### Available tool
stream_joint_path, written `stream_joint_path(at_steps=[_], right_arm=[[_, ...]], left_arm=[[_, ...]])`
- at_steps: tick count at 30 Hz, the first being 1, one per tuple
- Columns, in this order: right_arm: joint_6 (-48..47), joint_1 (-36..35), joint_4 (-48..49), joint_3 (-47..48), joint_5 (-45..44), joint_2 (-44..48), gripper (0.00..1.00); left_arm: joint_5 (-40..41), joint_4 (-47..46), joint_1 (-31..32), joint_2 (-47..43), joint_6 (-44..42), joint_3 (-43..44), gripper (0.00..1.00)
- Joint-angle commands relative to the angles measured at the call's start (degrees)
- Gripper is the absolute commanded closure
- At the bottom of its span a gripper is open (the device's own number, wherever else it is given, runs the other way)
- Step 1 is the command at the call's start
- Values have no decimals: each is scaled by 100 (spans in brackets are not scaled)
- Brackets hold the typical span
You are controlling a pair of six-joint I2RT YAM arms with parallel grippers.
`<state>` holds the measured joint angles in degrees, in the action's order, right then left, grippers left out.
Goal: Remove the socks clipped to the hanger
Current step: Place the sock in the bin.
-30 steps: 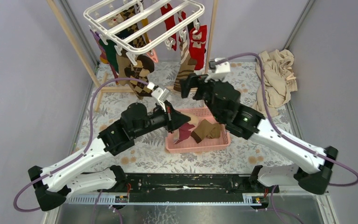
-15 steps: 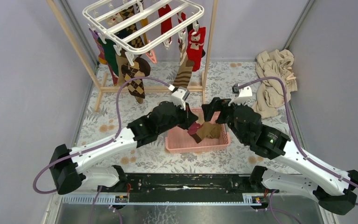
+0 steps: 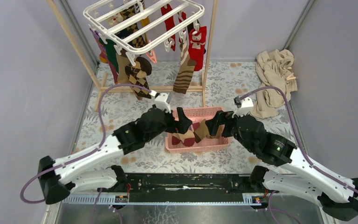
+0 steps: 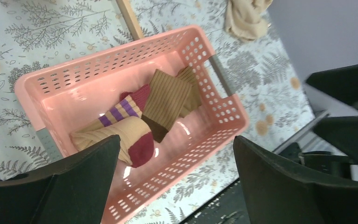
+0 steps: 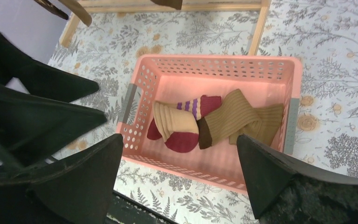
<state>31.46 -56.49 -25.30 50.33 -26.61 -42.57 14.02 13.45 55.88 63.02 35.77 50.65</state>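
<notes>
1. Both grippers were spread wide with nothing between their fingers. From above we saw the left gripper [image 3: 182, 120] over the left end of the pink basket [image 3: 200, 148] and the right gripper [image 3: 213, 125] over its right end, their tips facing each other across it.
2. Through each wrist camera, the black fingers framed the basket from above and touched neither its rim nor what lay inside.
3. Inside the basket we made out at least two loose socks. One was a cream sock [image 5: 175, 119] with purple stripes and dark red toe and heel. The other was a brown ribbed sock [image 5: 235, 116], lying against it toward the right gripper's side.
4. The basket sat on a flowered tablecloth [image 3: 121, 109], just in front of the low rail of a wooden frame [image 3: 168, 87].
5. The hanger [image 3: 168, 29], a white rack of crossbars with small clips, showed tilted at the back of the table, left of centre. It was above that rail and well apart from both grippers.
6. Several socks hung clipped to the hanger: red socks [image 3: 198, 42] on the right, a striped brown sock [image 3: 185, 74] just below them, a brown diamond-patterned sock [image 3: 137, 74] lower on the left and a green sock [image 3: 109, 51] beside it. We could not tell the rest behind the bars apart.
7. A heap of beige cloth [image 3: 272, 79] lay at the far right, near the wall.
</notes>
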Motion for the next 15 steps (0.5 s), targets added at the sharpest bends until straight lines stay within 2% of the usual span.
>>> stream_joint_path(at_steps=[1, 6, 10, 15], right_arm=[[317, 17, -311, 21, 315, -191, 0], [832, 19, -738, 292, 565, -811, 0], [1128, 20, -1290, 826, 787, -1361, 0], [735, 15, -1456, 1152, 1149, -1560, 0]], left_arm=[[241, 438, 68, -663, 380, -60, 1], [59, 574, 75, -1300, 552, -332, 1], [-203, 806, 74, -1468, 443, -279, 1], [-368, 1461, 72, -1445, 377, -20, 1]])
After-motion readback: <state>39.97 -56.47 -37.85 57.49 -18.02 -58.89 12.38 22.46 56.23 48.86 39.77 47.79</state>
